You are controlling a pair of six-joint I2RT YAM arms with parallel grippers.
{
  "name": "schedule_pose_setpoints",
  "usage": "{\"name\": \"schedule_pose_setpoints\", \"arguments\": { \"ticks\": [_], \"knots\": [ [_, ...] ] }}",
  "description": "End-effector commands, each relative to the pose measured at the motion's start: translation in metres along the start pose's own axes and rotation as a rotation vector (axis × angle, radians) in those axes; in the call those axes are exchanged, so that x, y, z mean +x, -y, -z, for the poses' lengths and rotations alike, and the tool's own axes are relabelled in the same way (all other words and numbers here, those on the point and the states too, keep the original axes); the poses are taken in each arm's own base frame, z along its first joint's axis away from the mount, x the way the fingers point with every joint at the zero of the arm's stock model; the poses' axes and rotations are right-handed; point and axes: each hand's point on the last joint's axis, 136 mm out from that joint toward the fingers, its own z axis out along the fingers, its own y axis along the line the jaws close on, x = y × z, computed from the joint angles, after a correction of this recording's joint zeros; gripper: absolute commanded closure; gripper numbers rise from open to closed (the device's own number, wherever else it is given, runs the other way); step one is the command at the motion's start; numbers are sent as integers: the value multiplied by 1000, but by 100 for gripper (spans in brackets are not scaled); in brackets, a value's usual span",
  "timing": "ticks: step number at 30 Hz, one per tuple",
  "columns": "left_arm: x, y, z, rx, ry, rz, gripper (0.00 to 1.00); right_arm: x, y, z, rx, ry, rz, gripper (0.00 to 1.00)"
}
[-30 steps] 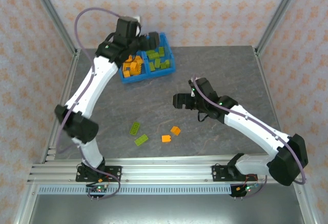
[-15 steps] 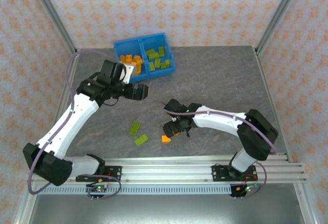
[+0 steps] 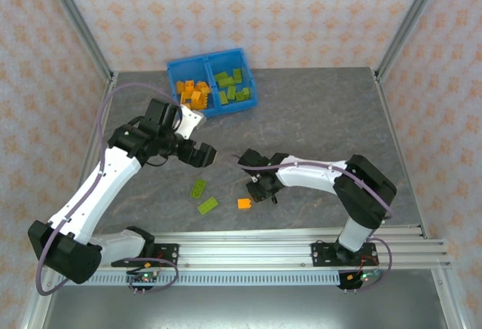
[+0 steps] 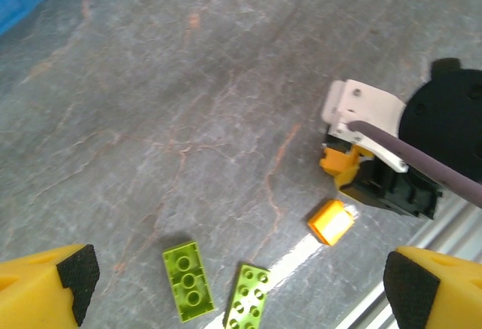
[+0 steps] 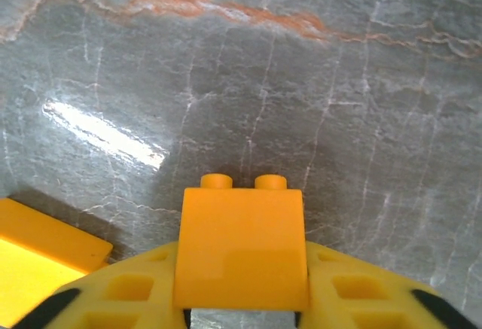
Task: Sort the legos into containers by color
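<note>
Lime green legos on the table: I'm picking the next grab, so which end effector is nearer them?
Right. The left end effector hovers high up beyond the lime green legos; the right end effector sits off to their right, gripping an orange lego.

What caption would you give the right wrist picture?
Right gripper holds an orange brick over the grey marbled table.

Grey marbled tabletop [image 3: 316, 111] (rust-coloured veins), patterned walls [image 3: 301, 13], aluminium rail [image 3: 241, 248] along near edge

Grey marbled table [image 3: 316, 118]; patterned wallpaper [image 3: 301, 13] (peach, perhaps floral).
</note>
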Motion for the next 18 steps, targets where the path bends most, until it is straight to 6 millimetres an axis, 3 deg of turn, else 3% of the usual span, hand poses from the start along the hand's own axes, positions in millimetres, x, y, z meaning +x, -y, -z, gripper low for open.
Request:
{"name": "schedule_pose_setpoints", "arguments": {
  "ticks": [1,6,11,15,18],
  "knots": [
    [6,25,-1,141,17,-90,0,-10,-3,16,-10,55,-23,72],
    [10,41,11,207,74,-159,0,-56,-5,65,-57,251,-108,75],
    [6,51,32,219,191,-228,0,-126,-18,124,-254,473,-185,77],
    [4,41,39,139,238,-221,0,-184,-41,153,-348,559,-158,77],
    [-4,13,49,-39,312,-150,0,-229,-56,161,-398,622,-184,76]
  ]
}}
